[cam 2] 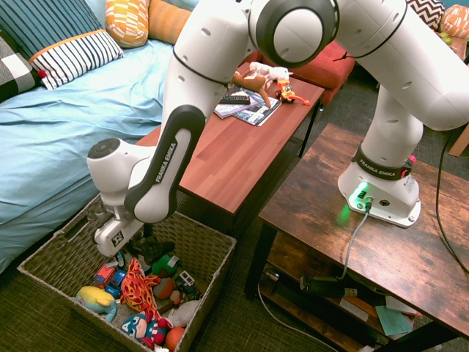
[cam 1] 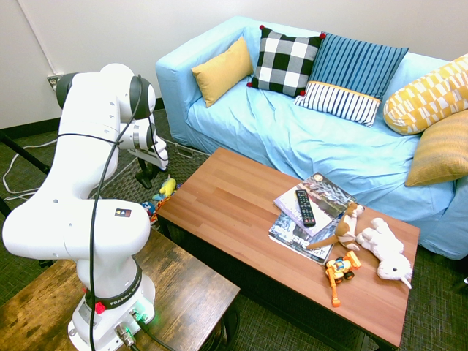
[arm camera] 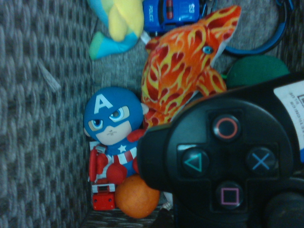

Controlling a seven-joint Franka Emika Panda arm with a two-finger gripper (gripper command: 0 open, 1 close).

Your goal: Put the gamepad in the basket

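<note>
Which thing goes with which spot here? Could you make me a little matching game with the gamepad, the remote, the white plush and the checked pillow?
Things:
1. gamepad
2. remote control
3. white plush animal
4. black-and-white checked pillow

Places:
A. on the blue sofa
B. on the magazines
C. above the toys in the basket
D. lying on the coffee table's far end

Pairs: 1-C, 2-B, 3-D, 4-A

The arm (cam 1: 95,197) fills the left of the frame. At lower right, a remote (cam 1: 305,207) lies on magazines (cam 1: 311,216) on the table (cam 1: 227,201), beside plush toys (cam 1: 369,238). A blue sofa (cam 1: 292,135) spans the top.
</note>
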